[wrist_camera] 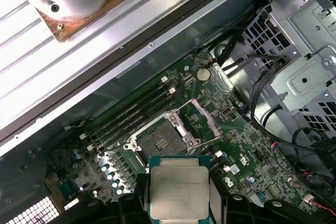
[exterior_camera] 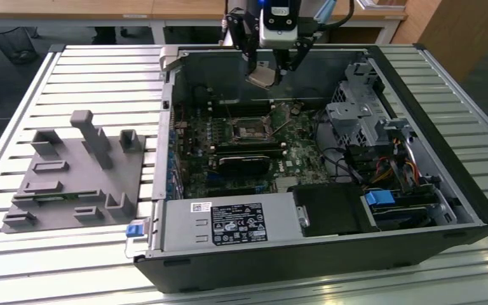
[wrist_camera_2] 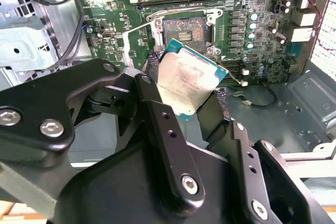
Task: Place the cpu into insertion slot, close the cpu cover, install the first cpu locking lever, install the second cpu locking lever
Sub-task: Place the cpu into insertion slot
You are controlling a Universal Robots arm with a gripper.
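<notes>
Gripper (exterior_camera: 266, 75) is closed on the cpu (exterior_camera: 262, 77), with one black finger (wrist_camera_2: 149, 95) on each of two opposite edges, so I've got it pinched flat between the pads. In the exterior view the chip hangs in the air over the far side of the open computer case (exterior_camera: 473, 210), above the far edge of the green motherboard (exterior_camera: 299, 152) and tilted, silvery face showing. It's well clear of the insertion slot (exterior_camera: 250, 132), which sits nearer on the board, roughly mid-case. In both wrist views the cpu (wrist_camera: 178, 192) sits between the fingers with the slot (wrist_camera: 160, 140) beyond it, not touching. The socket is bare, dark centre exposed with a metal rim round it. The cpu cover (wrist_camera: 207, 115) is swung up off the socket, standing open on one side of it. Long memory slots (wrist_camera: 131, 114) run along the socket's other side. A black heatsink block (exterior_camera: 244, 164) sits just nearer than the slot in the exterior view. On the exterior view's left, a grey fixture (exterior_camera: 74, 171) lies on the slatted table (exterior_camera: 74, 63), well apart from the case.
</notes>
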